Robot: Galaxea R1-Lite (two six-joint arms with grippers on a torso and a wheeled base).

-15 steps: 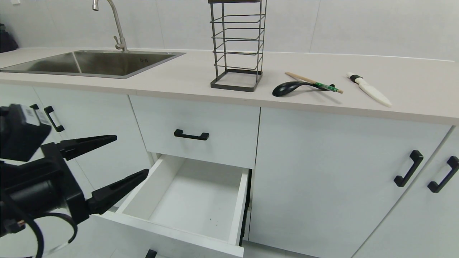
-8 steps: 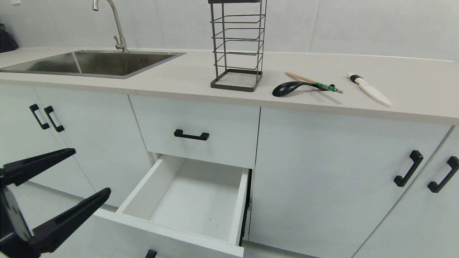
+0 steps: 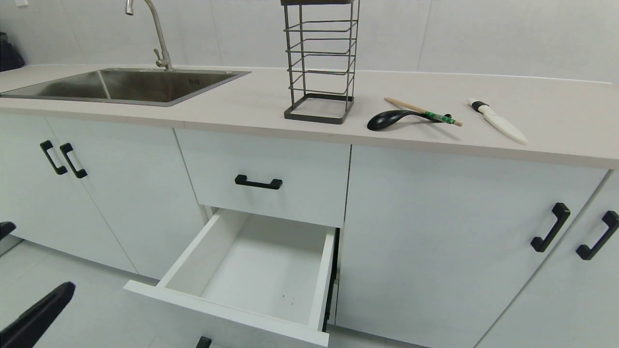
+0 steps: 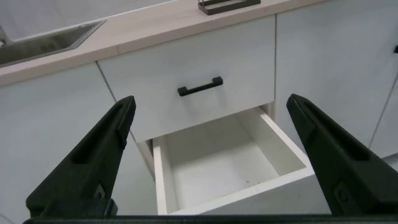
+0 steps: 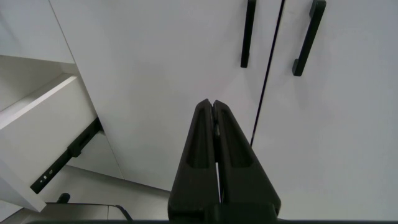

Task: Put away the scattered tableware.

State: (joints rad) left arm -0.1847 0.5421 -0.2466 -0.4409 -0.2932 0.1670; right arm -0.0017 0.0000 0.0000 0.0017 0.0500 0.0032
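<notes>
On the counter's right half lie a black spoon (image 3: 389, 119), a pair of chopsticks (image 3: 422, 110) resting across its handle, and a white knife (image 3: 498, 121). Below the counter, an empty white drawer (image 3: 323, 270) stands pulled out. My left gripper (image 3: 42, 255) is low at the left, apart from the drawer, open and holding nothing. In the left wrist view the gripper (image 4: 211, 102) spreads wide, looking down at the drawer (image 4: 249, 191). My right gripper (image 5: 213, 107) is shut with nothing in it, low in front of the cabinet doors.
A wire rack (image 3: 320, 63) stands mid-counter, with a sink (image 3: 121, 84) and faucet (image 3: 157, 34) to its left. A closed drawer with a black handle (image 3: 257, 182) sits above the open one. Cabinet doors with black handles (image 5: 249, 31) flank the drawers.
My left gripper has drawn back down and to the left, away from the open drawer, and stayed open. The tableware and drawer have not moved.
</notes>
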